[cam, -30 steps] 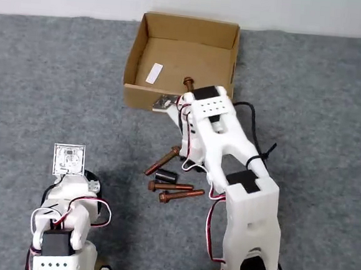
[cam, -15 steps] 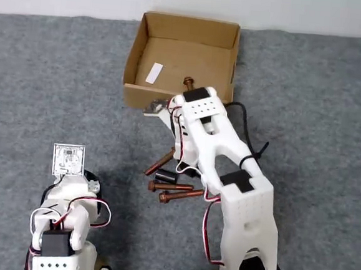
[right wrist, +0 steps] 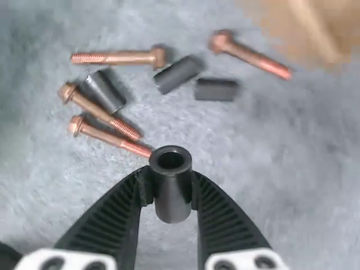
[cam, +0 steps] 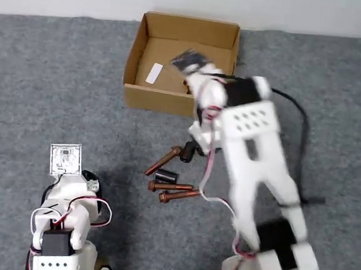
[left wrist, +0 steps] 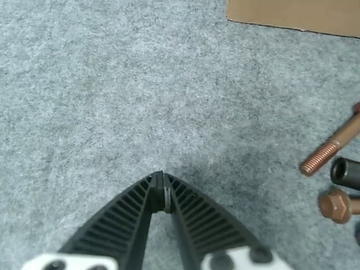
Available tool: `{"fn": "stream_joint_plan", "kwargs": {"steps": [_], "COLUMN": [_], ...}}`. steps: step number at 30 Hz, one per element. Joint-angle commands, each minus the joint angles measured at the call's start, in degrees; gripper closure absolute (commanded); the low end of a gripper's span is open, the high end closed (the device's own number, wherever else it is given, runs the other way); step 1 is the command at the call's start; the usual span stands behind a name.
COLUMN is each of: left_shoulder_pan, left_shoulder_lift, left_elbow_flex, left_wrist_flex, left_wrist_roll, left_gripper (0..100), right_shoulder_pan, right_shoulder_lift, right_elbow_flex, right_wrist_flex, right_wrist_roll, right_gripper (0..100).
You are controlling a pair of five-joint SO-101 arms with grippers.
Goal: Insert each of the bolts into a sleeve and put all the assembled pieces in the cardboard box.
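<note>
Grey carpet [cam: 59,88] | right gripper [right wrist: 170,183] pinches sleeve [right wrist: 171,199] | four bolts [right wrist: 112,57], apparently, lie beyond

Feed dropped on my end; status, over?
Right gripper shut on a sleeve. Left gripper shut, holding nothing. Bolts loose on carpet, unsleeved.

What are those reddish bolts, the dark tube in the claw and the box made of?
The bolts look like copper-coloured metal, perhaps plated steel: a dull metallic sheen, cut threads and flanged heads. The held sleeve seems dark metal or hard plastic; its smooth, matt grey-black wall leaves that open. The box is plain brown cardboard, with thin, matt walls.
</note>
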Motion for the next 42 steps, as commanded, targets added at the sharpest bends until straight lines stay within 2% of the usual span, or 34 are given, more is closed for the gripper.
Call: {"fn": "stream_joint_plan", "kwargs": {"steps": [1, 7, 13, 17, 20, 26, 31, 38, 42], "left_shoulder_pan": [-0.4, 0.1, 3.8, 4.2, 4.2, 4.2, 5.3, 16.9, 23.7], "left_shoulder_lift": [-0.2, -0.2, 0.0, 2.4, 11.2, 39.6, 58.9, 75.6, 82.1], "left_elbow_flex": [-0.3, -2.0, -10.1, -13.8, -19.1, -38.1, -54.3, -70.2, -76.5], "left_wrist_flex": [-1.3, -3.6, 2.5, 3.2, 3.2, 3.5, 8.1, 18.5, 19.7], "left_wrist_roll": [0.3, 0.2, -1.6, -3.0, -3.9, -3.8, -3.8, -4.5, -10.0], "left_gripper": [99, 99, 99, 99, 99, 99, 99, 99, 99], "right_shoulder_pan": [5.5, 13.8, 20.4, 23.3, 23.5, 23.6, 23.7, 23.6, 23.6], "right_shoulder_lift": [-12.4, -29.5, -48.3, -59.4, -66.7, -80.3, -90.4, -97.3, -97.3], "right_elbow_flex": [6.0, 25.4, 36.3, 45.9, 52.7, 60.9, 66.3, 70.1, 70.9], "right_wrist_flex": [2.7, 2.4, -1.8, -7.3, -8.3, -8.0, -8.6, -10.4, -10.3], "right_wrist_roll": [-9.8, -19.5, -29.6, -31.3, -31.2, -31.2, -31.3, -31.2, -31.2], "right_gripper": [99.0, 99.0, 99.0, 99.1, 99.1, 99.1, 99.1, 99.1, 99.1]}}
